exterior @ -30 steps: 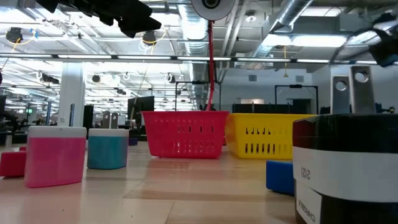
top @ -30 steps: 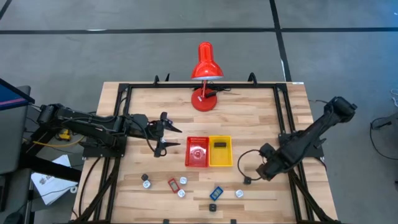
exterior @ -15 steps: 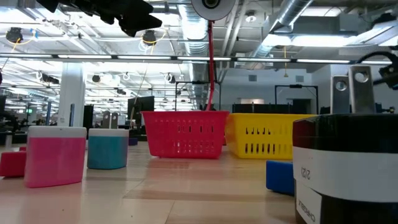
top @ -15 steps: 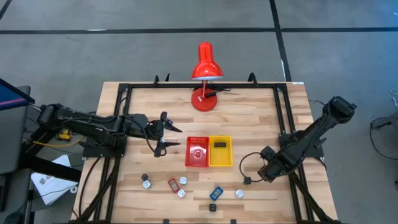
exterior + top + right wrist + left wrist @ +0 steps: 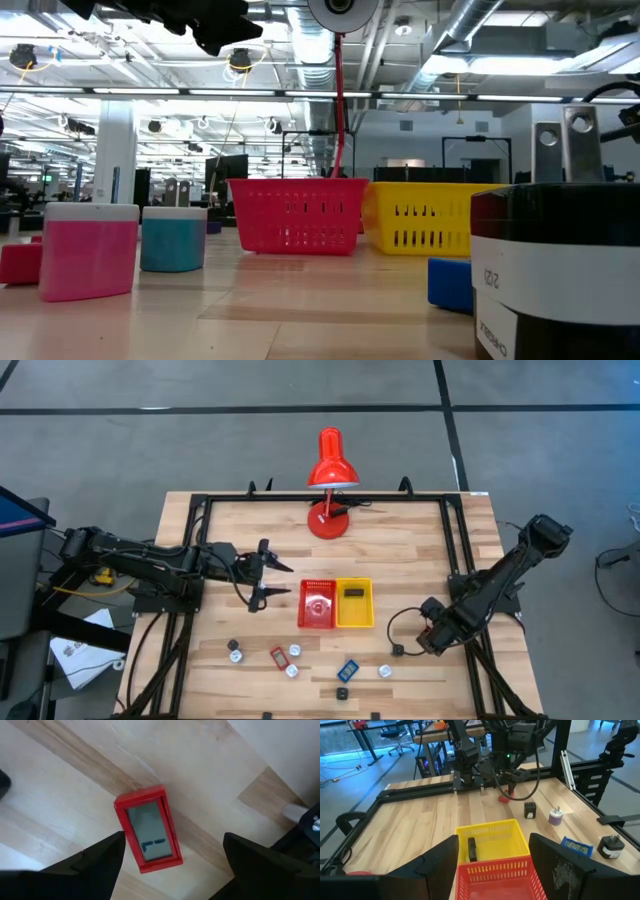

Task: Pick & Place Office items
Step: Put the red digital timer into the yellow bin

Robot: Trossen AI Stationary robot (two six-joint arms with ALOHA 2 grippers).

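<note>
The right gripper [image 5: 430, 637] is down low near the front right of the table [image 5: 400, 550], jaws spread wide and holding nothing. A small red flat item with a screen [image 5: 150, 836] lies on the wood between its fingers, touching neither of them. The arm itself reaches in over the black frame rail [image 5: 458, 560] on that side, so it has little room toward that edge.

Just beside it sits a black charger. Along the front strip I count eight more loose items:
- four white-topped chargers, one of them [image 5: 384, 671] near the black piece
- two more black pieces
- one blue flat rectangle [image 5: 348, 670]
- one red flat rectangle [image 5: 279, 656]

In the middle stand two trays touching side by side. The red tray [image 5: 305, 603] has something red in it, and the yellow tray [image 5: 343, 622] holds one black item [image 5: 353, 592]. One red desk lamp [image 5: 330, 470] stands at the back edge.

The left gripper [image 5: 268, 573] hangs beside the red tray, jaws parted and empty. The bare wood between lamp and trays is open.
</note>
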